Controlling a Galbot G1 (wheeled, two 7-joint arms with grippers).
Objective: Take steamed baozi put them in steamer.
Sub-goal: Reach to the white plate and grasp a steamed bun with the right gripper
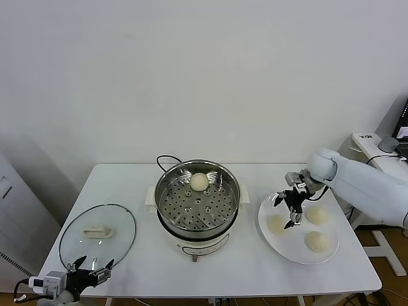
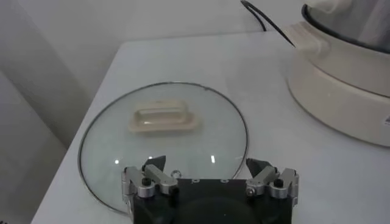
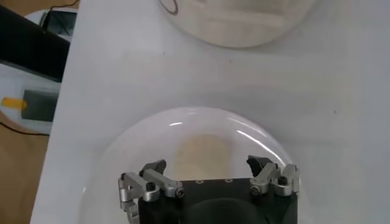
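Table (image 1: pixel 127 191) surface carries everything we work with, and the biggest thing on it, the steamer (image 1: pixel 167 191), stands at its middle with one bun (image 1: pixel 199 181) already lying on the perforated tray near the far wall. Right of the steamer sits the white plate (image 1: pixel 268 231), where three more steamed baozi (image 1: pixel 317 241) wait, well apart from one another. Our right gripper (image 1: pixel 293 205) hangs above the plate's left part, fingers spread wide and holding nothing, just over the leftmost bun (image 1: pixel 276 223); in the right wrist view that bun (image 3: pixel 204 155) lies between and ahead of the fingertips. We judge that the main risk is the grasp itself: the dough looks soft and smooth, so closing too hard may dent it, while too light a hold may let it slip on the way across. Coming down off centre could nudge the bun across the plate or push the plate toward the table edge. Carrying low might clip the steamer's steel rim. Our left gripper (image 1: pixel 91 266) idles open at the near left corner, beside the glass lid (image 1: pixel 95 217), clear of all this.
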